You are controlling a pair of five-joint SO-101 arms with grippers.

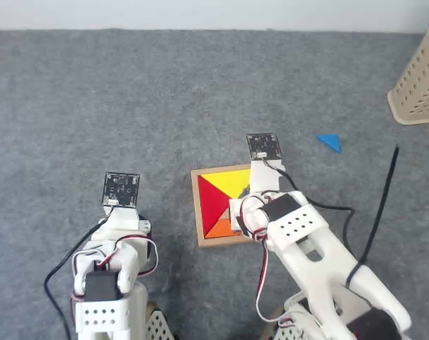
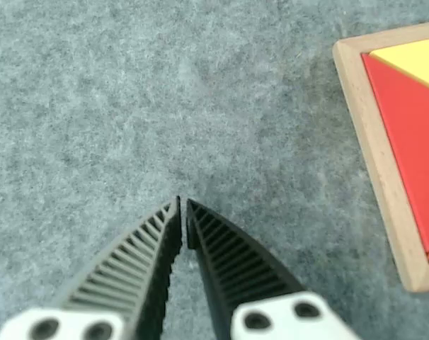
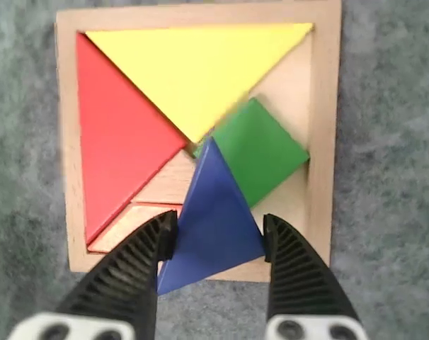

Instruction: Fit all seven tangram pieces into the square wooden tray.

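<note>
Misalignment is the hazard at this point. The right gripper (image 3: 218,221) pinches a dark blue wooden triangle (image 3: 213,227) by two of its edges over the near part of the square wooden tray (image 3: 326,142). The triangle's near corner overhangs the tray's near rim, and its far tip meets a green wooden square (image 3: 260,152). If it were let go like this, I judge it would end up propped on the rim or on the green square rather than lying flat. Pressing it down could shove the green square, which sits against the large yellow triangle (image 3: 197,64) beside the large red triangle (image 3: 119,142). An orange piece (image 1: 220,228) lies in the tray's near left corner. A small light-blue triangle (image 1: 329,142) lies unplaced on the grey carpet (image 1: 129,92), well off to the far right of the tray. The left gripper (image 2: 183,209), jaws pressed together, hangs over bare carpet left of the tray.
</note>
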